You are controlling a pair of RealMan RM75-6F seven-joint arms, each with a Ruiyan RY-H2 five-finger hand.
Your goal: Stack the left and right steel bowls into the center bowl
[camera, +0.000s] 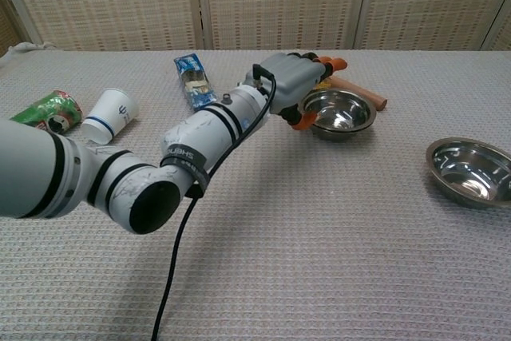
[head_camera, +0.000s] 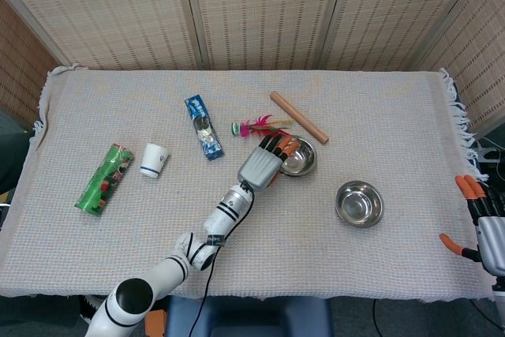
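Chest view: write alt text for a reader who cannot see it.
The left robot hand reaches across a cloth-covered table and grips the near rim of a steel bowl at center, with a second steel bowl sitting alone at far right. Behind the arm lie a paper cup, a green can and a blue packet.

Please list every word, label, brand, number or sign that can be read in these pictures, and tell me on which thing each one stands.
"DUBHS", as far as it can be made out: black band on the left forearm, chest view.
Green can: printed design, too blurred to read.
Blue packet: print too small to read.
Paper cup: a blue ring and a small blue logo, no words visible.
Steel bowls: no markings visible.
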